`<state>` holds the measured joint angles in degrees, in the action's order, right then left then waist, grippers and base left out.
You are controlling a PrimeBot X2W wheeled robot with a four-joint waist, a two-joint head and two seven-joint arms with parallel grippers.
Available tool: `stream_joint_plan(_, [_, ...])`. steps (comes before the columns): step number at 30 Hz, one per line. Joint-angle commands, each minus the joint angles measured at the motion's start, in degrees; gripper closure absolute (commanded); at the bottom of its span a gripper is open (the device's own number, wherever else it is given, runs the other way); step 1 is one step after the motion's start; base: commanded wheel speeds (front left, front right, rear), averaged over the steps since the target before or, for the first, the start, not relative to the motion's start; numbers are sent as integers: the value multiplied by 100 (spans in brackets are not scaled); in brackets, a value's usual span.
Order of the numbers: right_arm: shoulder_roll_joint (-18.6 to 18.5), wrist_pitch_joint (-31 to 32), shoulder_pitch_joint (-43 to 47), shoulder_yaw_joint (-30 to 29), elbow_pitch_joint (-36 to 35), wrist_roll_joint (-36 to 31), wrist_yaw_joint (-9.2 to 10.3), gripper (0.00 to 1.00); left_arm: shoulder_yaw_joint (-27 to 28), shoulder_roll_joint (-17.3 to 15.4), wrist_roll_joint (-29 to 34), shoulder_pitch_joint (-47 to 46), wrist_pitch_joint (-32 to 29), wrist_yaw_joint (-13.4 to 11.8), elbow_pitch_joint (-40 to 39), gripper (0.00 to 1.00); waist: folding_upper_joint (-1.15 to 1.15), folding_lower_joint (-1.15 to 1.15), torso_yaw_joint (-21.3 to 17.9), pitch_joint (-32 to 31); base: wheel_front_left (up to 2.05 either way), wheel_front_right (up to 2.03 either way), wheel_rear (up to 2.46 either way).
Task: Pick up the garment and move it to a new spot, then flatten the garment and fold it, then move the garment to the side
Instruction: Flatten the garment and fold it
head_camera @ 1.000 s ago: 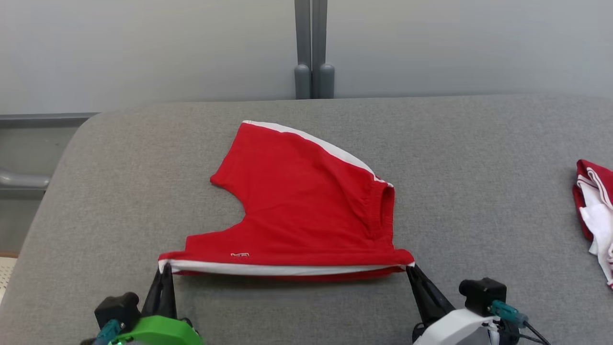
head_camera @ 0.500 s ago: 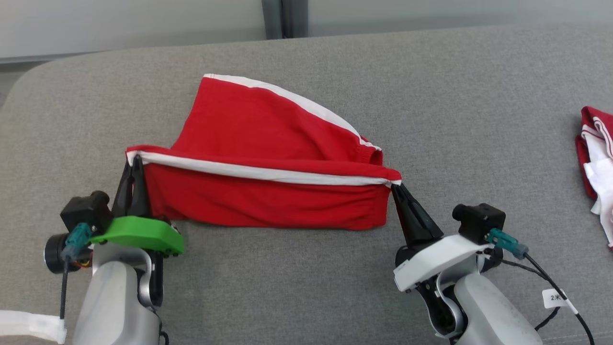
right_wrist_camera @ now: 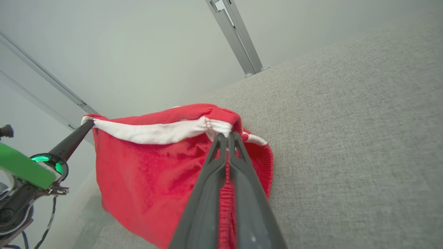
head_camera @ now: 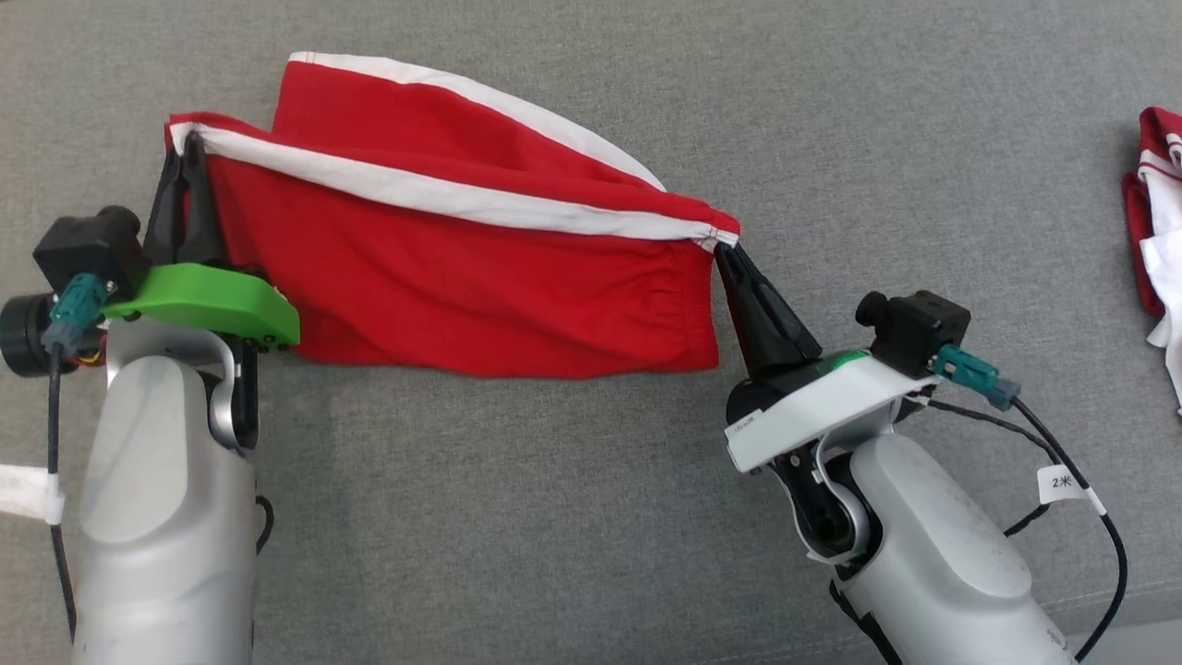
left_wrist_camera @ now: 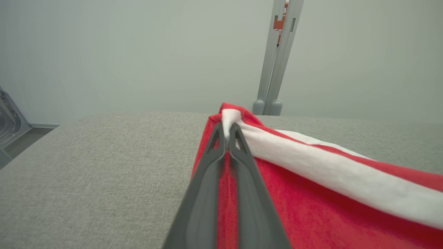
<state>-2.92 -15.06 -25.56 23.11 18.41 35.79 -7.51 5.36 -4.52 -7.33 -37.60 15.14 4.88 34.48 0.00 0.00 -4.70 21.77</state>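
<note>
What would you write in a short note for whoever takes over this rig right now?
Left gripper: shut on the red shorts, at the left corner of the white-striped edge.
Right gripper: shut on the right corner of that edge.
Shorts: held edge raised and stretched between the grippers, the rest draped onto the grey surface. Another red and white garment lies far right.
Done: grasp and lift. Left: probably lay the fold down flat, then move the shorts aside.
</note>
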Motion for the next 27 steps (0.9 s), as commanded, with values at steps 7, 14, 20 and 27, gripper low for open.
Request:
stream_joint_plan(7, [-4, -11, -322, -107, -186, 345, 5, 100, -109, -140, 274, -739, -6, 23, 475, 100, 0, 0, -182, 388, 0, 0, 0])
stream_joint_plan(14, [-5, -12, -553, -105, -388, 553, 4, 100, -156, -313, 406, -1366, -6, -115, 1102, 100, 0, 0, -374, 594, 0, 0, 0])
stream_joint_plan(20, [-7, -12, -749, -82, -526, 729, 4, 100, -232, -420, 476, -1786, -6, -166, 1590, 100, 0, 0, -482, 726, 0, 0, 0])
stream_joint_plan(27, [-5, -12, -880, -140, -506, 734, 4, 100, -274, -402, 432, -2048, -7, -172, 1933, 100, 0, 0, -484, 801, 0, 0, 0])
